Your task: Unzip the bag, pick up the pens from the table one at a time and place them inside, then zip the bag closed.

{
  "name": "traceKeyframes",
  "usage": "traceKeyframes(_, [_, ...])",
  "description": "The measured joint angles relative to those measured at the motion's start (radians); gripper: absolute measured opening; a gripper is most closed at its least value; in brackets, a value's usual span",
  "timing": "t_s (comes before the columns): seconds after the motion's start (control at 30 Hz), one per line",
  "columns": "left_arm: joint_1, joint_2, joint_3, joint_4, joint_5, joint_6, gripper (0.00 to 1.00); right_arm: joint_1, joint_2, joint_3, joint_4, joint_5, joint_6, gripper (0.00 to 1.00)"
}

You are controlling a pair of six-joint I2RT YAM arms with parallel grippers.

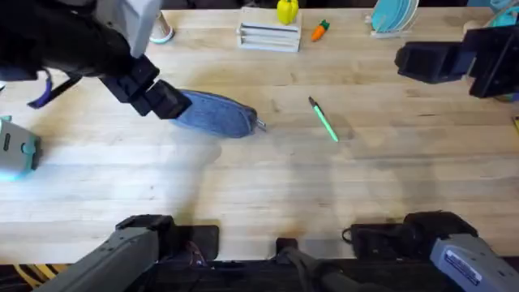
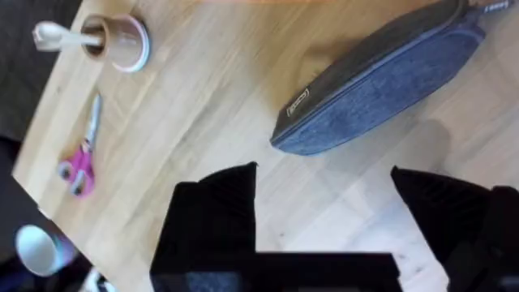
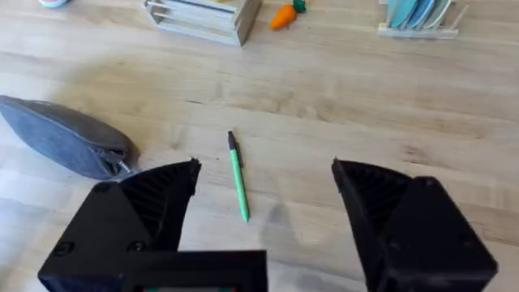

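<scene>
A broad table (image 1: pixel 268 186) of pale butcher-block planks fills the overhead view, its grain running across the frame and its far edge lined with clutter. At upper centre stand a small slatted wooden crate (image 1: pixel 268 36) and a yellow toy (image 1: pixel 286 10), with an orange carrot-shaped toy (image 1: pixel 320 31) beside them; a rack of teal plates (image 1: pixel 393 16) sits farther right.

Left of centre lies the oblong grey-blue fabric pouch (image 1: pixel 215 113), zipped shut, its small metal pull (image 1: pixel 260 124) pointing right. A slim bright green pen with a dark tip (image 1: pixel 323 119) rests on bare wood right of the pouch, well apart from it.

The left gripper (image 1: pixel 174 104) hangs at the pouch's left end, its black fingers (image 2: pixel 215 215) spread wide and holding nothing, as the left wrist view shows. That view also takes in pink-handled scissors (image 2: pixel 79 158) and a brown cup with a spoon (image 2: pixel 117 40) near the table's edge.

The right gripper (image 1: pixel 418 59) hovers in the upper right of the overhead frame, fingers (image 3: pixel 150 203) wide apart and empty, the green pen on the table beyond them.
</scene>
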Motion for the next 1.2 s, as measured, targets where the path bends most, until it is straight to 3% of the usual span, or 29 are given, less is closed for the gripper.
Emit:
traceKeyframes(0.07, [0.000, 0.037, 0.000, 0.002, -0.018, 0.136, 0.993, 0.000, 0.000, 0.000, 0.000, -0.003, 0.000, 0.993])
traceKeyframes(0.2, [0.002, 0.081, 0.000, -0.004, -0.011, 0.268, 0.993, 0.000, 0.000, 0.000, 0.000, -0.004, 0.000, 0.993])
traceKeyframes(0.33, [0.040, 0.117, 0.000, -0.011, 0.072, 0.423, 0.993, 0.000, 0.000, 0.000, -0.001, -0.004, 0.000, 0.993])
traceKeyframes(0.43, [0.119, 0.157, 0.000, -0.032, 0.164, 0.541, 0.993, 0.000, 0.000, 0.000, -0.001, -0.003, 0.000, 0.993])
traceKeyframes(0.6, [0.306, 0.252, 0.000, -0.076, 0.366, 0.753, 0.993, 0.000, 0.000, 0.000, -0.001, -0.004, 0.000, 0.993])
traceKeyframes(0.73, [0.383, 0.328, 0.000, -0.103, 0.460, 0.890, 0.991, 0.000, 0.000, 0.000, -0.001, -0.004, 0.000, 0.992])
traceKeyframes(0.9, [0.395, 0.444, 0.000, -0.082, 0.498, 0.987, 0.992, 0.000, 0.000, 0.000, -0.001, -0.004, 0.000, 0.992])
traceKeyframes(1.2, [0.428, 0.593, 0.000, -0.015, 0.511, 1.029, 0.991, 0.000, 0.000, 0.000, -0.001, -0.004, 0.000, 0.993])
